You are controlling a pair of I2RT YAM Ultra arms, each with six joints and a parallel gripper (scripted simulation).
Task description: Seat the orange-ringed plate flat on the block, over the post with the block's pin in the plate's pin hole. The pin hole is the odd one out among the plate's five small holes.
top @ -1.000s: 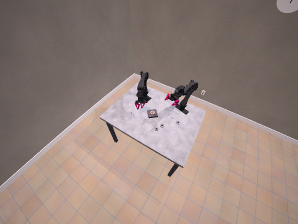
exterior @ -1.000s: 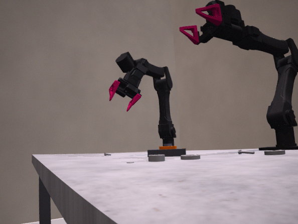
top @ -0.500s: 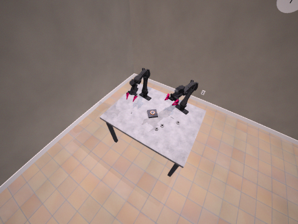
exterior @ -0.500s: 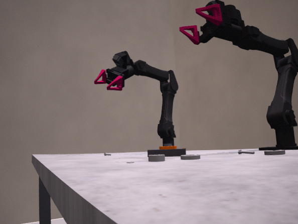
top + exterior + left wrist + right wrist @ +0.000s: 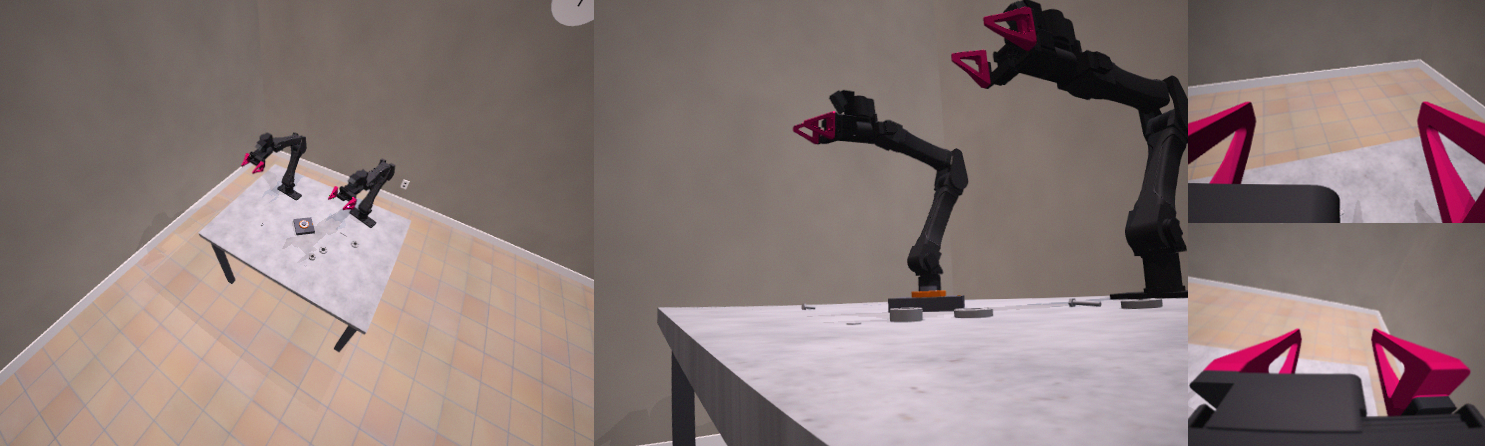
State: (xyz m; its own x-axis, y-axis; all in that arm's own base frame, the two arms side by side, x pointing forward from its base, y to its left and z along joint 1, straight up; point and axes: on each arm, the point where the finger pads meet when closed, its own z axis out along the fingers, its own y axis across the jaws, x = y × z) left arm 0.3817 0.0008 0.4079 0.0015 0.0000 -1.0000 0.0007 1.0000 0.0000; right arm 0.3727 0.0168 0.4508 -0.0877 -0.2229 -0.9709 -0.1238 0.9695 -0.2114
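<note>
The orange-ringed plate (image 5: 300,224) lies flat on the dark block (image 5: 306,229) in the middle of the table; in the exterior view it shows as an orange band (image 5: 928,294) on top of the block (image 5: 926,302). Its holes and the pin are too small to make out. My right gripper (image 5: 252,164) (image 5: 1336,334) is raised high over the table's far left edge, away from the block, open and empty. My left gripper (image 5: 341,198) (image 5: 1336,111) is raised near its own base, wide open and empty. Neither wrist view shows the plate.
Three grey discs (image 5: 323,249) (image 5: 312,257) (image 5: 355,244) lie on the table in front of the block. A small bolt (image 5: 262,224) lies to the left of the block and another (image 5: 1084,302) near the left arm's base.
</note>
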